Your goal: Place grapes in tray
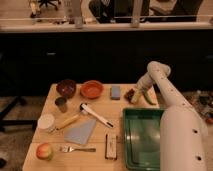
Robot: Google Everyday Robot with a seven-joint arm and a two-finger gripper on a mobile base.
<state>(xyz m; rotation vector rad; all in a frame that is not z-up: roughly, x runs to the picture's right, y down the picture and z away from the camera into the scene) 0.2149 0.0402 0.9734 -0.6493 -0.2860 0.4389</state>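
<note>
Pincer (135, 95) down at the far right corner of the desk (118, 111), right against the grapes (129, 93). I cannot tell whether it is apart, together, or clamped on them. Grapes lie on the desk just right of the grey-blue block (115, 92), with a green pepper (149, 99) on their other side. Dark green tray (141, 137) at the near right corner, just in front of the grapes, its right side behind my arm. Apple (44, 151) at the near left corner.
</note>
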